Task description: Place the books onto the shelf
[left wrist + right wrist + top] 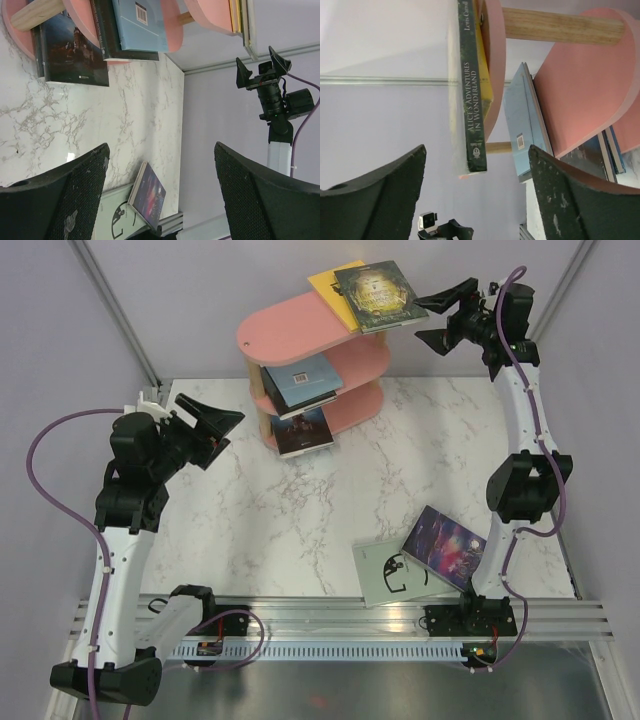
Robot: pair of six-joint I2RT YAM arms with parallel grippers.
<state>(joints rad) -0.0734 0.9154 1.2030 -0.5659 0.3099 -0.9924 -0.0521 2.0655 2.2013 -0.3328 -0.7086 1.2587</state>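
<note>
The pink three-tier shelf (pixel 290 335) stands at the back of the table. On its top board lie a yellow book (pixel 333 285) and, over it, a dark green-gold book (pixel 375 295) that juts past the right end. A blue book (pixel 302 380) sits on the middle board and a dark fantasy book (pixel 303 432) on the lowest. My right gripper (pixel 417 320) hangs open just right of the green-gold book (pixel 474 90), not touching it. My left gripper (pixel 232 432) is open and empty, left of the shelf. A purple galaxy book (pixel 447 545) leans on a pale grey-green book (pixel 385 575) at the near right.
The marble table (pixel 280 510) is walled by lilac panels, and a metal rail (pixel 350 610) runs along its near edge. The right arm's base (pixel 480 615) stands right beside the two loose books. In the left wrist view the right gripper (pixel 262 67) shows beyond the shelf (pixel 172 25).
</note>
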